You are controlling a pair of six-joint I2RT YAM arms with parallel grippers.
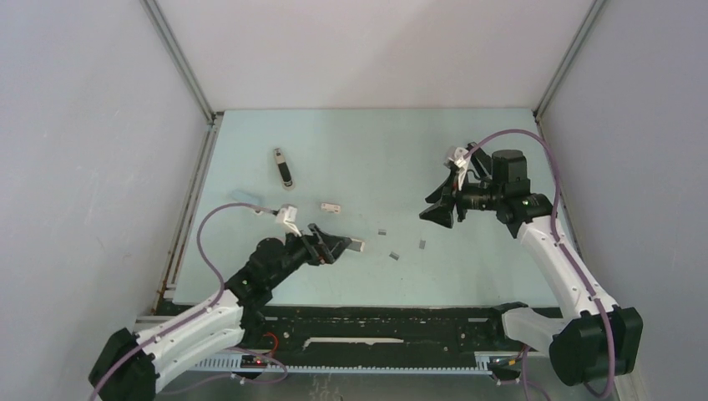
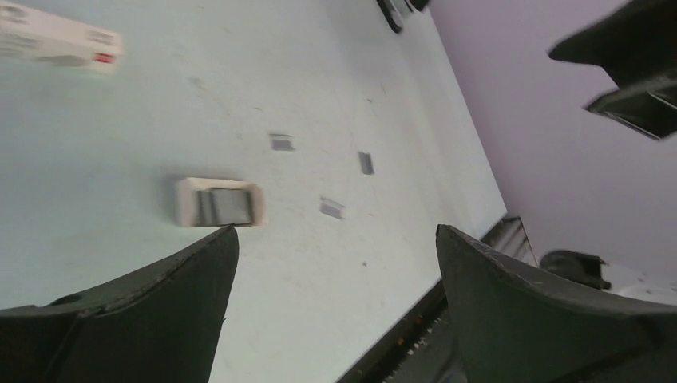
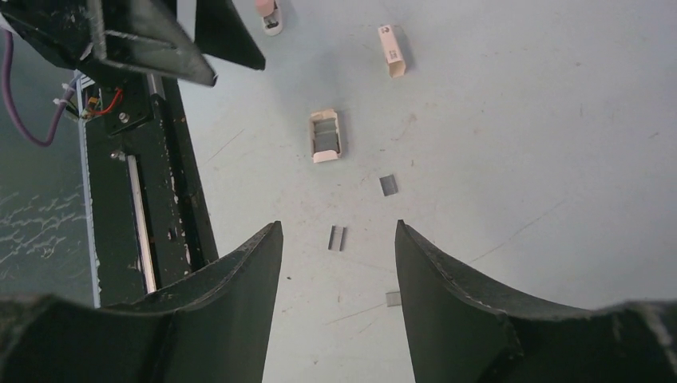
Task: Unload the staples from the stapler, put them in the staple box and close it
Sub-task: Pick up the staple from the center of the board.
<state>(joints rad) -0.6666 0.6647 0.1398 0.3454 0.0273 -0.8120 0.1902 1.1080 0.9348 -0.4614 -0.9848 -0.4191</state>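
- stapler (image 1: 284,167) lies flat on tabletop (image 1: 392,150), toward far-left corner, well apart from both arms, nothing touching it.
- staples (image 1: 393,256): 3 short grey strips loose on tabletop, mid-area nearer the near edge, btw the two grippers; none in any jaws.
- small open tray (image 1: 356,246) w/ grey contents sits just beside the left gripper tips. White box sleeve (image 1: 331,206) lies near it, on the far-edge side.
- left gripper (image 2: 336,235): jaws wide, empty, well above tabletop by the tray.
- right gripper (image 3: 338,227): jaws apart, empty, raised over the strips on the right-edge side.
- progress est.: unloading looks done or nearly so, w/ strips out on tabletop and both grippers empty. Can't tell if stapler has more strips inside, or if it's shut. What's left, if anything: check and close the stapler.
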